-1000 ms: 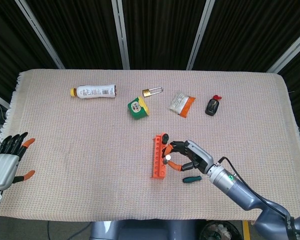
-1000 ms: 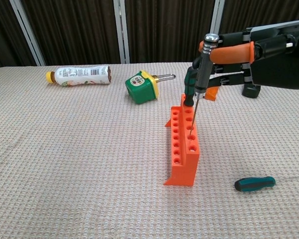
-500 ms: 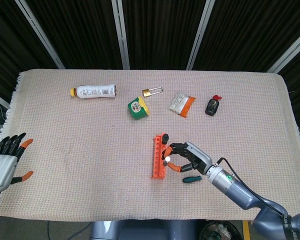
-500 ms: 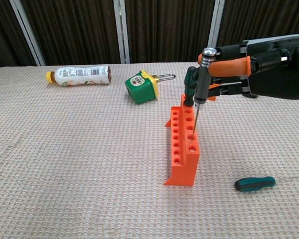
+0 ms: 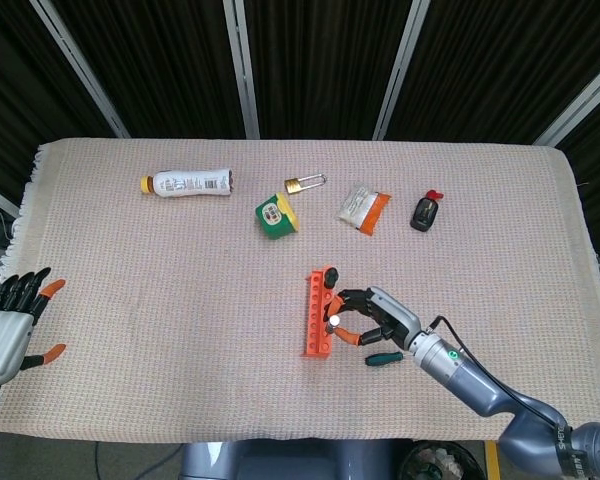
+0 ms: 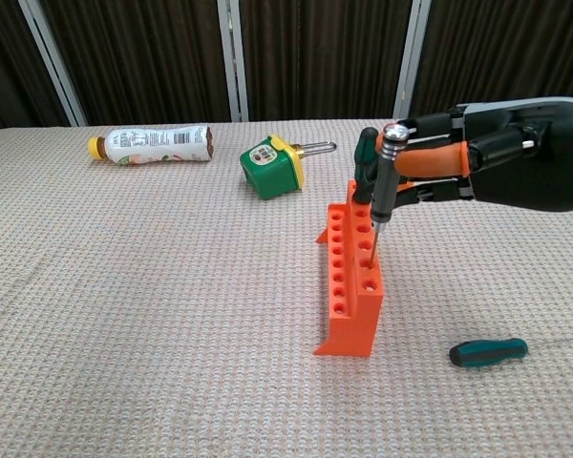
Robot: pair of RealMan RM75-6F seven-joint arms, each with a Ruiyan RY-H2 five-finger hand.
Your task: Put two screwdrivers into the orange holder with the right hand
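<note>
The orange holder (image 5: 315, 335) (image 6: 349, 329) stands upright on the cloth near the front middle. My right hand (image 5: 377, 318) (image 6: 482, 170) pinches a grey-handled screwdriver (image 6: 382, 183) with a silver cap, held upright. Its shaft enters a hole in the holder's right row. A green-handled screwdriver (image 6: 365, 160) (image 5: 331, 273) stands in the holder's far end, just behind the held one. Another green-handled screwdriver (image 5: 383, 358) (image 6: 487, 352) lies on the cloth right of the holder. My left hand (image 5: 10, 325) hangs off the table's left edge with its fingers apart, holding nothing.
At the back lie a white bottle (image 5: 188, 183) (image 6: 151, 145), a green and yellow box (image 5: 275, 216) (image 6: 270, 165), a brass padlock (image 5: 305, 183), a snack packet (image 5: 364, 208) and a small black bottle with a red cap (image 5: 424, 212).
My right hand has come down with the grey-handled screwdriver, and its shaft has sunk deeper into the holder's hole. The left hand has not moved.
</note>
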